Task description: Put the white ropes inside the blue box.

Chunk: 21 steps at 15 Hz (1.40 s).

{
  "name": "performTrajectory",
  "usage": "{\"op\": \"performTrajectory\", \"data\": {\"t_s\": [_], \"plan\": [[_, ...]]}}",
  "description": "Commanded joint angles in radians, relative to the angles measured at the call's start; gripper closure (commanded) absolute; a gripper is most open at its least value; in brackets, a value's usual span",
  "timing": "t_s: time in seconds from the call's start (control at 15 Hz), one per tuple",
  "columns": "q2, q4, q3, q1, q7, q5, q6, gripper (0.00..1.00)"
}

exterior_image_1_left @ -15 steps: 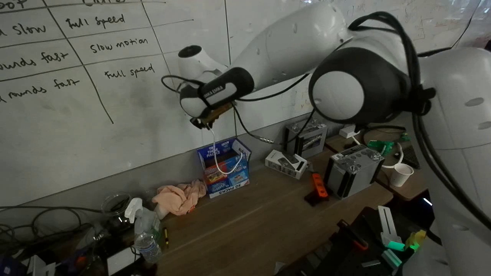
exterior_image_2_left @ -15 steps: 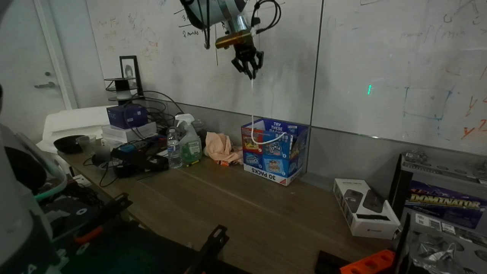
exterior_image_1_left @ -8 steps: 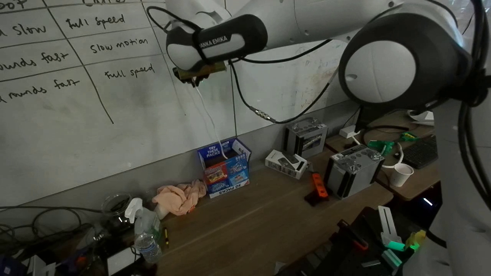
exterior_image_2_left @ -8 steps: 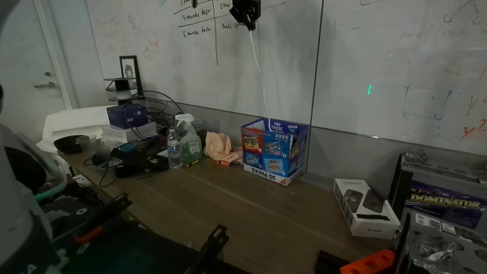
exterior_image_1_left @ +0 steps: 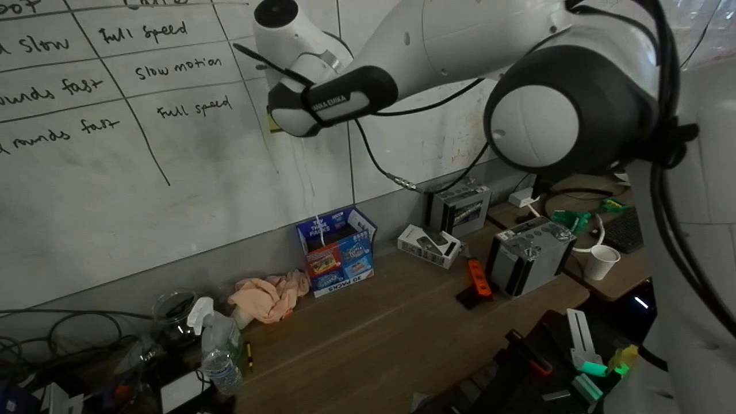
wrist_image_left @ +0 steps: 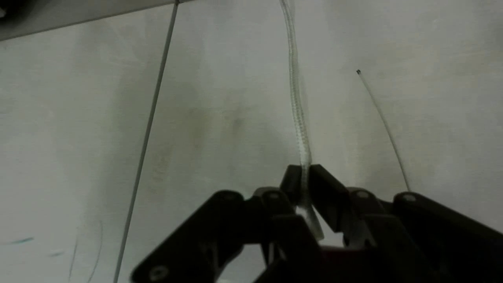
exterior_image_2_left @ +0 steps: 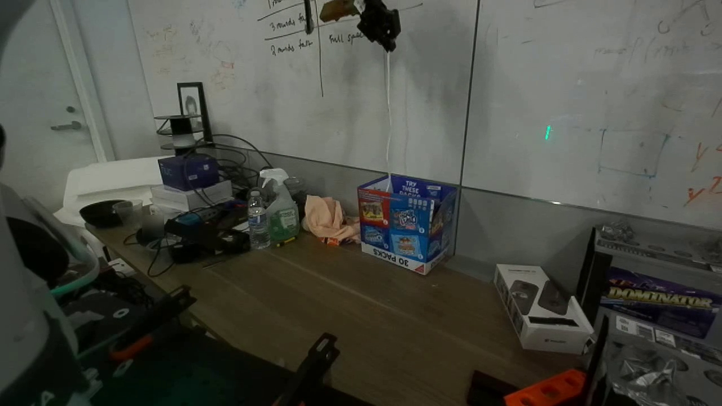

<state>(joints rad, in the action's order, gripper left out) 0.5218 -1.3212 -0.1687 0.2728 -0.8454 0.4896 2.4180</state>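
Note:
My gripper (exterior_image_2_left: 389, 47) is high above the box in an exterior view, against the whiteboard. In the wrist view the fingertips (wrist_image_left: 306, 177) are shut on one end of a white rope (wrist_image_left: 295, 90). The rope hangs almost straight down in an exterior view (exterior_image_2_left: 388, 118). Its lower end passes behind the front wall of the blue box (exterior_image_2_left: 403, 223). In an exterior view the rope (exterior_image_1_left: 320, 230) reaches into the open top of the box (exterior_image_1_left: 340, 265), near its left side. The arm hides my gripper there. The rope's lowest tip is hidden or hard to see.
A peach cloth (exterior_image_1_left: 270, 296) lies beside the box. A spray bottle (exterior_image_2_left: 282, 211) and a water bottle (exterior_image_2_left: 258, 220) stand farther along the table (exterior_image_2_left: 338, 304). A white carton (exterior_image_2_left: 541, 310) and grey batteries (exterior_image_1_left: 532, 253) are on the box's other side. The whiteboard (exterior_image_2_left: 524, 84) rises behind.
My gripper has risen with the rope, then shifted slightly sideways and down. The rope's lower end, first curled in front of the box, now hangs into its opening.

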Motion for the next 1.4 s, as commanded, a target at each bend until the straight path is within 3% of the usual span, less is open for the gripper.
{"op": "performTrajectory", "data": {"t_s": [0.0, 0.93, 1.07, 1.33], "plan": [[0.07, 0.0, -0.035, 0.009, -0.071, 0.043, 0.044, 0.92], [0.259, 0.033, -0.065, -0.027, -0.078, -0.022, 0.035, 0.94], [0.27, 0.035, -0.064, -0.031, -0.077, -0.033, 0.026, 0.58], [0.27, 0.028, -0.035, -0.059, 0.001, -0.072, -0.009, 0.3]]}}
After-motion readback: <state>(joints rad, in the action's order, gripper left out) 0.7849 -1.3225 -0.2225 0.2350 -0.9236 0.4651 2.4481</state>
